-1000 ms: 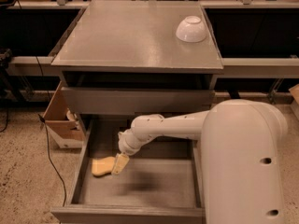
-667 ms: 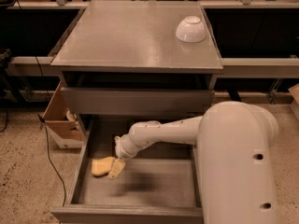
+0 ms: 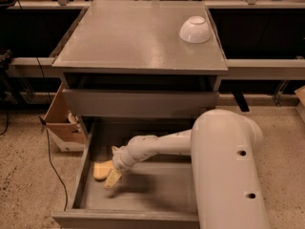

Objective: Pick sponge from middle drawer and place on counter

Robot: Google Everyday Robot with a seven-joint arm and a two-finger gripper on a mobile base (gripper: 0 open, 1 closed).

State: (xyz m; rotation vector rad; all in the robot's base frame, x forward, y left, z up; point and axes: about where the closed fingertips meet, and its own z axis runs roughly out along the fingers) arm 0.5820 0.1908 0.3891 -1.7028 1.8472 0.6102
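The yellow-tan sponge lies on the floor of the open middle drawer, near its left wall. My gripper reaches down into the drawer from the right and sits right against the sponge's right side, partly covering it. My white arm stretches across the drawer. The grey counter is the cabinet top above.
A white bowl sits upside down at the counter's back right. A shallower closed drawer front is above the open drawer. A cardboard box and a cable are on the floor to the left.
My gripper has moved a little further down and left onto the sponge. The sponge has stayed in about the same spot.
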